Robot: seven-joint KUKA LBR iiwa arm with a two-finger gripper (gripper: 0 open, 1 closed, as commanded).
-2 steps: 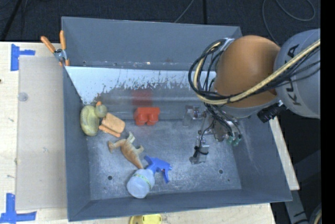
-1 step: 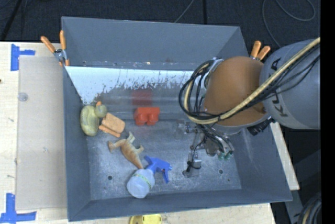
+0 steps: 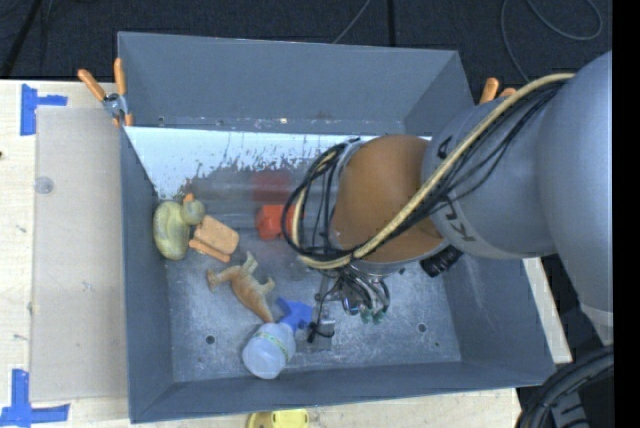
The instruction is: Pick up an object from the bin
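My gripper hangs low over the front middle of the bin, under the arm's orange cover. Just left of it, touching or nearly touching, lies a small blue piece. A pale, roundish bottle rests below that, by the front wall. A tan toy animal lies on its side a little further left. Behind the gripper, a red block is partly hidden by the arm's cables.
A yellow-green duck-like toy and an orange wedge lie against the left wall. The arm and its cover hide the bin's right middle. Bare floor shows at the front right.
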